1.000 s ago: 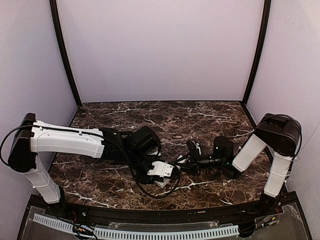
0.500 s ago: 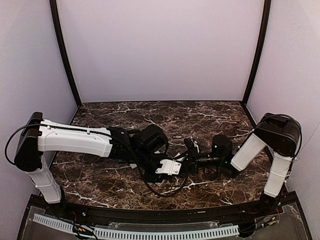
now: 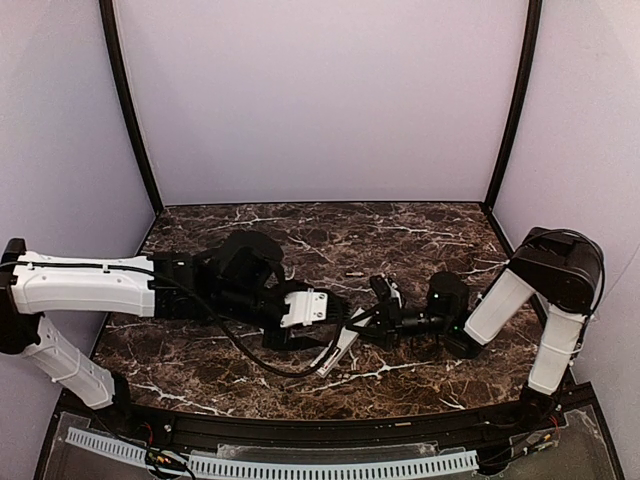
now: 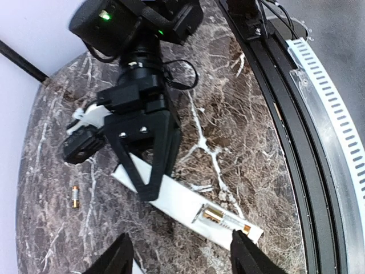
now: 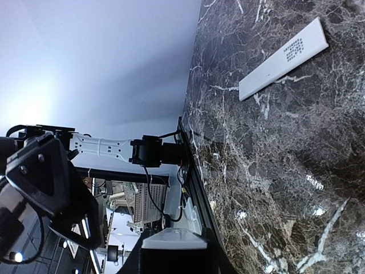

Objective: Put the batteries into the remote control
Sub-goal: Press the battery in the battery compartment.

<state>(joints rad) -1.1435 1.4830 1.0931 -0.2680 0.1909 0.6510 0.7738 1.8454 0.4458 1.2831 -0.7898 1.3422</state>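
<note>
On dark veined marble table [image 3: 300, 225]: remote control [image 4: 178, 197] | pale lilac walls [image 3: 320, 100] around

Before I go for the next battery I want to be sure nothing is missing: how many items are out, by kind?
Remote control: 1
Batteries: 2, one seated in the remote, one lying loose
Flat white strip: 1
Total: 4

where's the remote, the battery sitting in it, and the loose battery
remote control [image 4: 178, 197], left wrist view, on its bare white body beside the battery bay
loaded battery [image 4: 215, 216], left wrist view, on its gold casing
loose battery [image 4: 74, 196], left wrist view, on its middle
</note>
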